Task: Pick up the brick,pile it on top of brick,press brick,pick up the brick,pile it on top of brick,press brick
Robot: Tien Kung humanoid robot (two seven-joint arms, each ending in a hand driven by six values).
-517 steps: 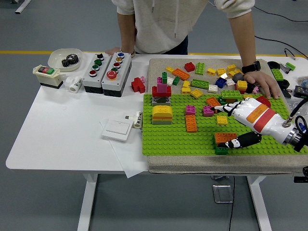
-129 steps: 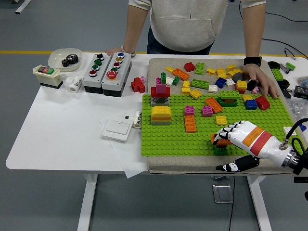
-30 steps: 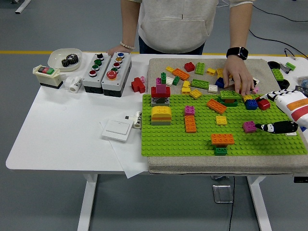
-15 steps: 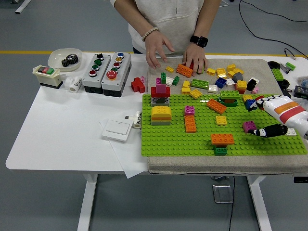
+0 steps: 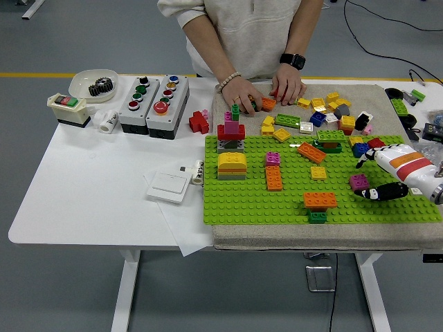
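At the board's right edge my right hand has slid back toward the magenta brick, thumb just beside it and fingers loosely open, nothing gripped. Further left sits the orange brick I see as the stacking target; beyond, the person's hands have shifted to the loose bricks.

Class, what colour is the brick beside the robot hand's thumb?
Magenta brick, clearest in the head view.

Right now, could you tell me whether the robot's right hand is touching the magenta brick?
Cannot tell. In the head view the right hand brackets the magenta brick, thumb tip beside it, but no contact or gap shows plainly.
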